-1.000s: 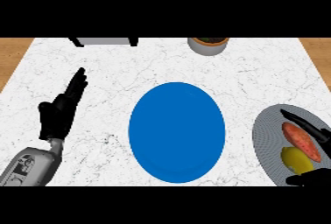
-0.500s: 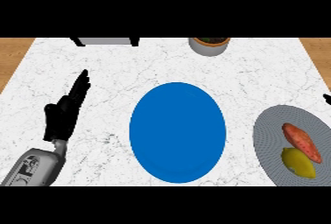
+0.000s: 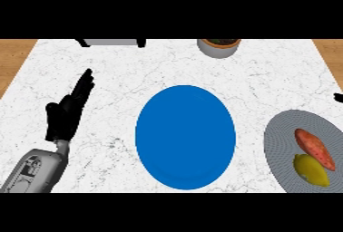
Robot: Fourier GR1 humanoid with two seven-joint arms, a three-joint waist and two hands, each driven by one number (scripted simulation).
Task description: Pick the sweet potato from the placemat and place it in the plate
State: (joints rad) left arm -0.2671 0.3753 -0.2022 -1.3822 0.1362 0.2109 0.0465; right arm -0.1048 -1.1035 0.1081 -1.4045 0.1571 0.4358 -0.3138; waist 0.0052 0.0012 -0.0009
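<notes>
The orange-red sweet potato lies on the grey plate at the right edge of the counter, next to a yellow lemon. The blue oval placemat in the middle has nothing on it. My left hand rests open on the left side of the counter, fingers pointing away, well apart from the placemat. Only a small black tip of my right hand shows at the right edge, above the plate and not touching it.
A grey pot with dark contents stands at the back edge, right of centre. A pale appliance with dark feet sits at the back left. Wooden floor shows beyond both back corners of the white marble counter.
My right hand, over the plate by the sweet potato a second ago, has pulled back off the right edge. The sweet potato stays on the plate. The left hand has not moved.
</notes>
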